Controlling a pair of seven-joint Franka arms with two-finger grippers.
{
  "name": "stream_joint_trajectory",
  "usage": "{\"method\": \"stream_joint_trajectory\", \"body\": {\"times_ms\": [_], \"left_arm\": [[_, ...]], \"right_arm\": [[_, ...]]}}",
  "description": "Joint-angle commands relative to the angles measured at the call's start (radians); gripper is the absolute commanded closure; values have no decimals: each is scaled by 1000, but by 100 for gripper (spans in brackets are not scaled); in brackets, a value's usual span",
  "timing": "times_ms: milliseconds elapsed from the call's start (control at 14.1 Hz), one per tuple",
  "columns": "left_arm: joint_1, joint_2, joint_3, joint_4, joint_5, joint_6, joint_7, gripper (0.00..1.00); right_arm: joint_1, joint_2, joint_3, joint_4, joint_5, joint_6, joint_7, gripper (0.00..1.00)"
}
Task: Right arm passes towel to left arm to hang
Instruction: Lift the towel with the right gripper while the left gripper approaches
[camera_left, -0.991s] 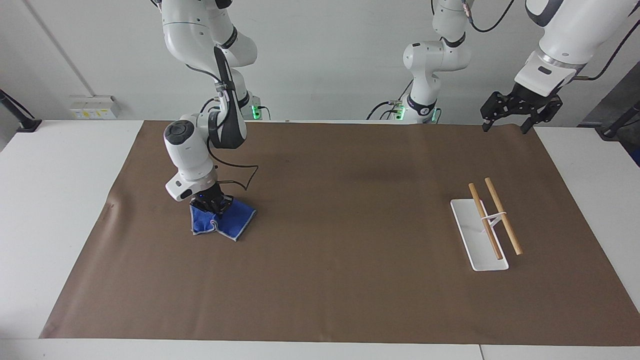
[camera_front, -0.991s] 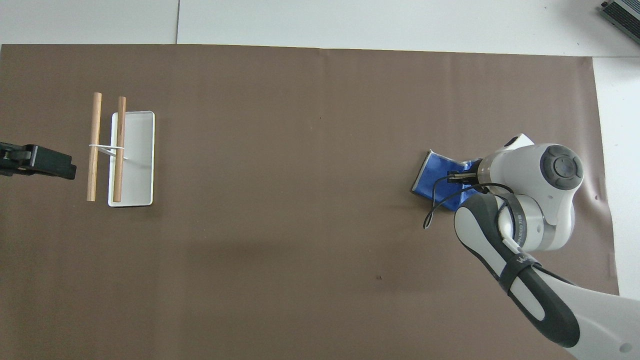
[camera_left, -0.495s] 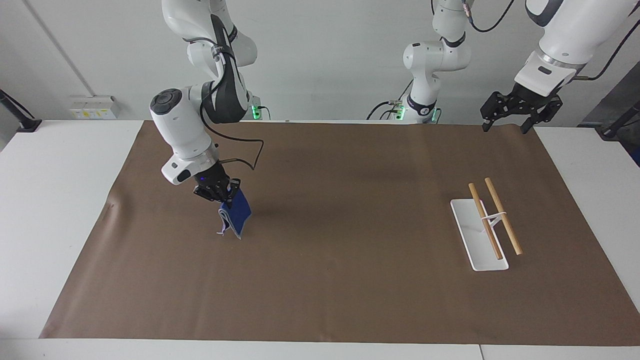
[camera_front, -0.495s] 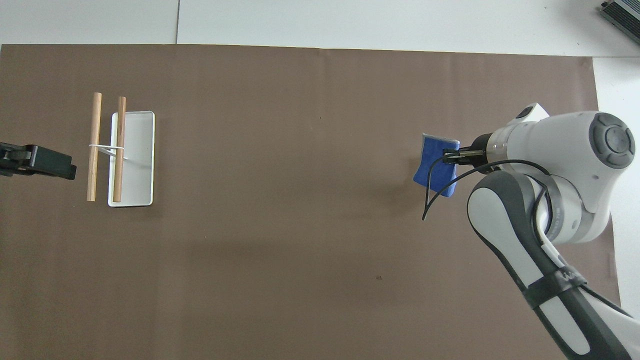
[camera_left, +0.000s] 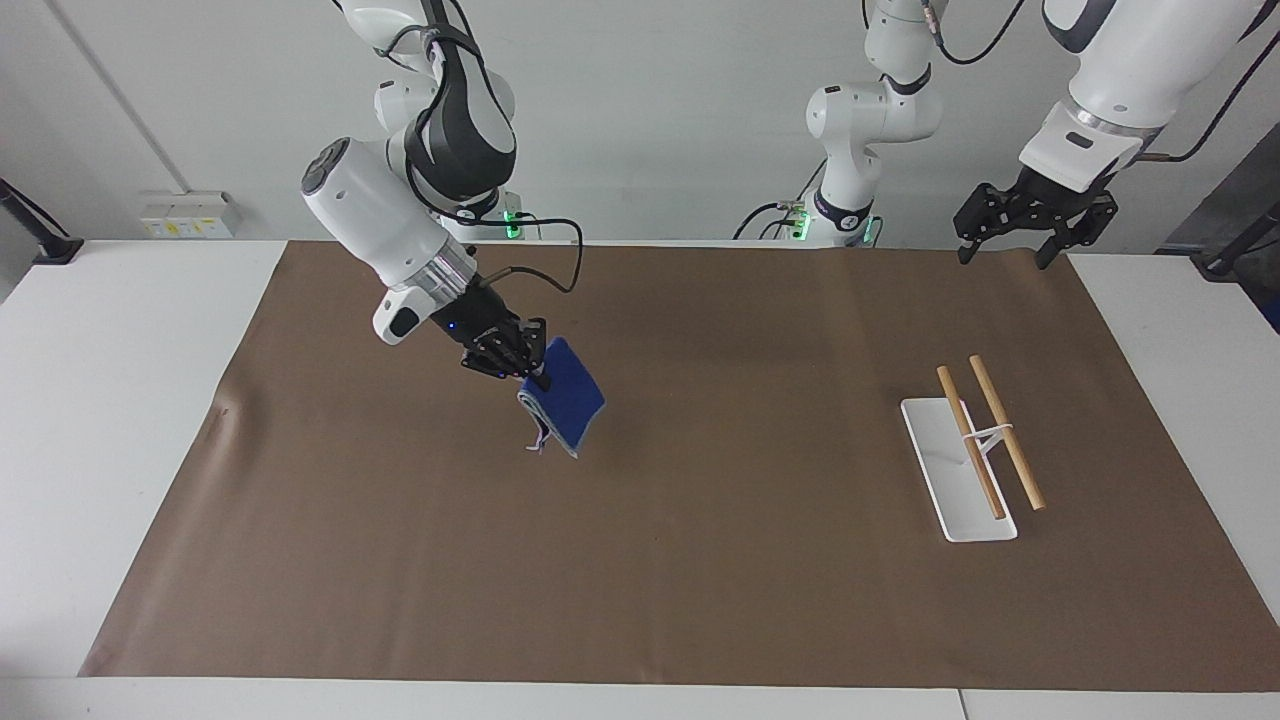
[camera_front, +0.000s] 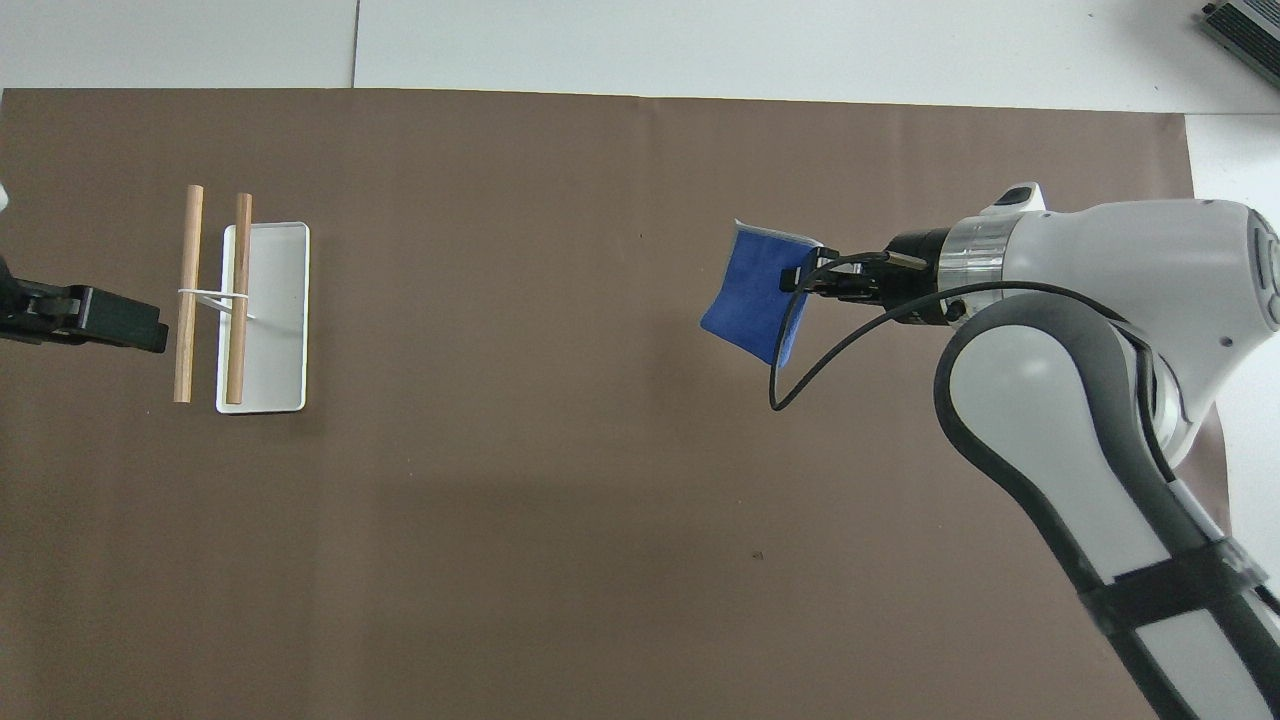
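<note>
Above the mat, right pincer (camera_left: 535, 375) grips the drooping, folded blue towel (camera_left: 567, 405).

The right hand (camera_left: 527, 368) holds the towel (camera_left: 567, 398) (hanging clear) above the brown mat (camera_left: 700, 560).

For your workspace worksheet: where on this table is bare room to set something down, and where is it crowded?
The brown mat lies bare between the towel, held up by the right gripper, and the white tray. Only that tray, bearing two wooden rods, occupies the left arm's end, where the left gripper waits raised.
</note>
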Motion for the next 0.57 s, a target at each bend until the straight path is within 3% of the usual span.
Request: {"method": "stream_joint_trajectory", "body": {"times_ms": [0, 495], "left_arm": [[-10, -64, 3, -118, -84, 114, -69, 0], [-59, -173, 0, -381, -434, 431, -444, 0]], "right_arm": [[-12, 5, 38, 17, 199, -22, -21, 100], [-8, 14, 116, 9, 634, -55, -73, 100]]}}
